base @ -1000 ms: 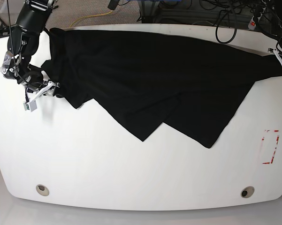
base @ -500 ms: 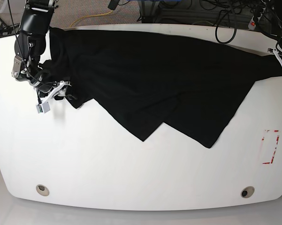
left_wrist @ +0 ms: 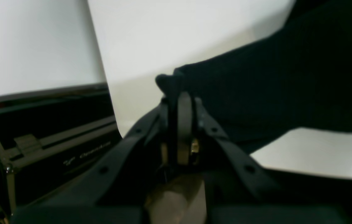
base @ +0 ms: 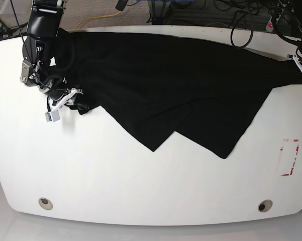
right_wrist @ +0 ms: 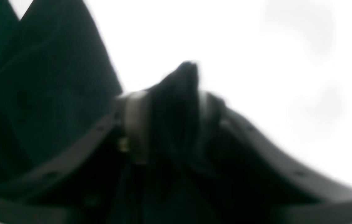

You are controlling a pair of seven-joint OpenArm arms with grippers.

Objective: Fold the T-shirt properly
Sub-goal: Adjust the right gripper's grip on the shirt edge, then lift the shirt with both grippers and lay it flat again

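Across the white bench (base: 140, 191) your T-shirt (base: 181, 80) lies spread, two points hanging toward the near edge | right gripper (right_wrist: 166, 102) closing on a bunched fold at its one end; view blurred | left gripper (left_wrist: 180, 102) clamped on the opposite edge (over the bench's rim)

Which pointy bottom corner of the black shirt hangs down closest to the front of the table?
The right-hand point of the T-shirt, nearer the red marking; the other point stops slightly higher.
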